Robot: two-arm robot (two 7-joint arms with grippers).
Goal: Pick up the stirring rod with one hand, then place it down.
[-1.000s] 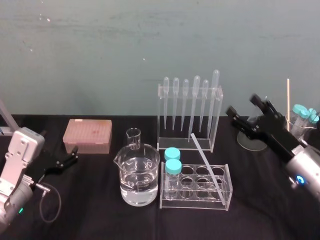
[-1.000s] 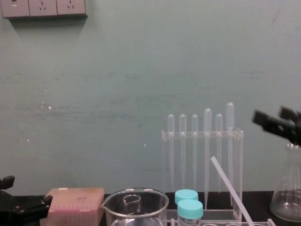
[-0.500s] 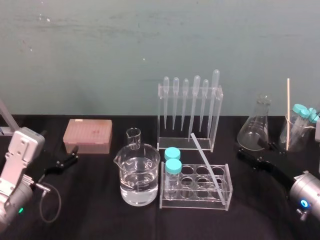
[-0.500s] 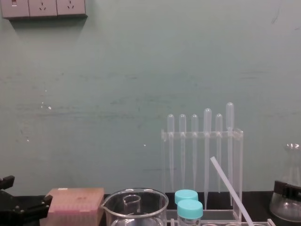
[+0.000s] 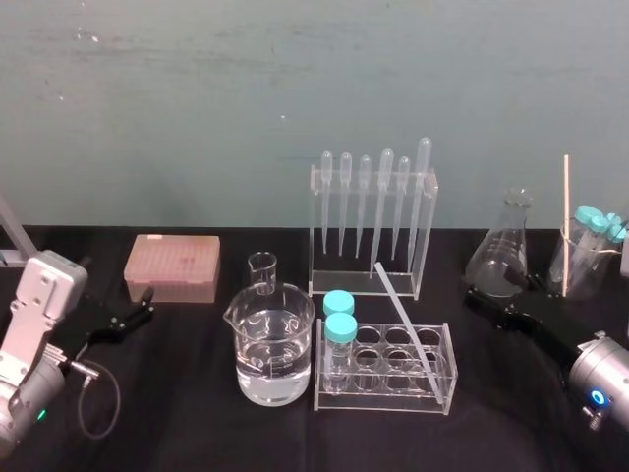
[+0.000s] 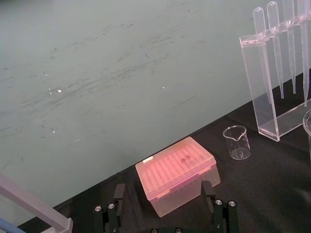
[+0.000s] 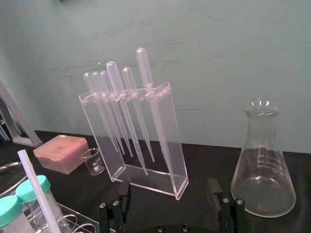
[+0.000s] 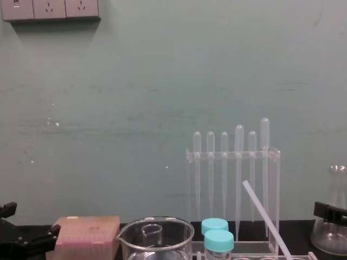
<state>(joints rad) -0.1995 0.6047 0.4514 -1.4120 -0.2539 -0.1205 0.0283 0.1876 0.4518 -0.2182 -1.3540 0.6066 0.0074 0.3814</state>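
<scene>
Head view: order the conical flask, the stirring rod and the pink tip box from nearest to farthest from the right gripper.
From the right gripper, low on the right:
1. Conical flask, just behind it.
2. Stirring rod, leaning in the tube rack at centre.
3. Pink tip box, far left, by the parked left gripper.

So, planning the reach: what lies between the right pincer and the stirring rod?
Head view: from the right pincer, bare table, then the tube rack's right end holding the stirring rod.
</scene>
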